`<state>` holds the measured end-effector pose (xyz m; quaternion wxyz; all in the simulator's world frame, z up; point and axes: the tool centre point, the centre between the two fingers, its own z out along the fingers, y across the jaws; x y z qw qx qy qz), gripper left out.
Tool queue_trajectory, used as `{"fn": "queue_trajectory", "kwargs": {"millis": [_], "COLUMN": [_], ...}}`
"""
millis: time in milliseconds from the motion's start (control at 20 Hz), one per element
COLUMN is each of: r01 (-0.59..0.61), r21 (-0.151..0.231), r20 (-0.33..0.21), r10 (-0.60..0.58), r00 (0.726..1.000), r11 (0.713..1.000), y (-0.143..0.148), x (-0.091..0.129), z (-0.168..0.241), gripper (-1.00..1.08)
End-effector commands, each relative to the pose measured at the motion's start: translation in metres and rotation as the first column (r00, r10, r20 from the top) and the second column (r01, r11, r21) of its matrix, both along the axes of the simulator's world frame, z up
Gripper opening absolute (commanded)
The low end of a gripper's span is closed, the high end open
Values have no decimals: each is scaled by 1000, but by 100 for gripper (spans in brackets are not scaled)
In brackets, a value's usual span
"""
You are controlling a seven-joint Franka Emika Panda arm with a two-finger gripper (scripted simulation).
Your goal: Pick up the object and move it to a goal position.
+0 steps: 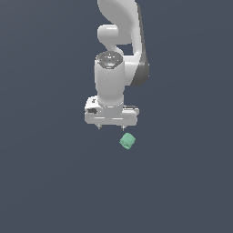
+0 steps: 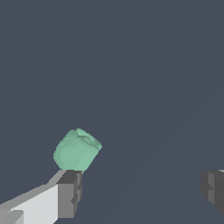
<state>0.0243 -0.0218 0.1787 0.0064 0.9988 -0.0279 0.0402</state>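
Note:
The object is a small mint-green chunky block (image 1: 127, 141) with rounded, ridged sides. It lies on the dark grey floor, a little toward the exterior view's right of and nearer the camera than my white gripper (image 1: 112, 127). The gripper points straight down with its short fingertips wide apart, and it holds nothing. In the wrist view the block (image 2: 77, 150) lies just beyond one grey fingertip (image 2: 70, 192), outside the gap between the two tips. The other fingertip (image 2: 213, 189) shows at the frame's edge. The gripper's midpoint (image 2: 142, 192) is over bare floor.
The white arm (image 1: 119, 41) rises behind the gripper to the exterior view's upper edge. The floor is a plain dark grey surface (image 1: 45, 182) with no other objects or edges in view.

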Motion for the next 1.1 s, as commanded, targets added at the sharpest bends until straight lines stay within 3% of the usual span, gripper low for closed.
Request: {"fn": "queue_trajectory", "kwargs": {"millis": [0, 550, 1050], "r01": [20, 203, 424], "r21": [3, 23, 26], "r20": [-3, -29, -61], "r10": [-20, -202, -422], "r00": [1000, 979, 904], "r11": [1000, 979, 905], "y": [3, 29, 60], "x": [0, -1, -6], "z": [-3, -30, -64], "gripper": [100, 100, 100]}}
